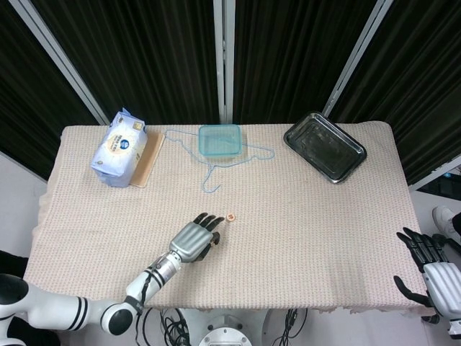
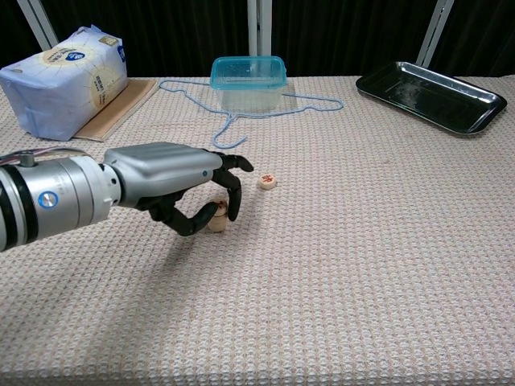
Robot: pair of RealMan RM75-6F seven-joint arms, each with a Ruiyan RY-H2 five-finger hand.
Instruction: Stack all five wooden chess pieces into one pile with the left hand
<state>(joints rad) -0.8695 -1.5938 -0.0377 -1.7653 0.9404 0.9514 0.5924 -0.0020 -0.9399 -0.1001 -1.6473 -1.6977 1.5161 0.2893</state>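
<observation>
A short pile of round wooden chess pieces point(image 2: 216, 219) stands on the woven cloth near the table's middle front. My left hand point(image 2: 173, 181) arches over it, thumb on one side and curled fingertips point(image 2: 234, 207) on the other; contact is unclear. The head view shows both hands; the pile is hidden beneath the left one. One single piece point(image 2: 267, 182) with a red mark lies flat to the right of the fingers, also seen as a small disc point(image 1: 230, 216). My right hand point(image 1: 432, 270) hangs off the table's right front corner, fingers spread, holding nothing.
A blue-lidded clear box point(image 2: 249, 80) sits at the back centre on a blue wire hanger point(image 2: 229, 121). A dark metal tray point(image 2: 433, 95) lies at the back right. A white bag on a wooden board point(image 2: 66, 77) stands at the back left.
</observation>
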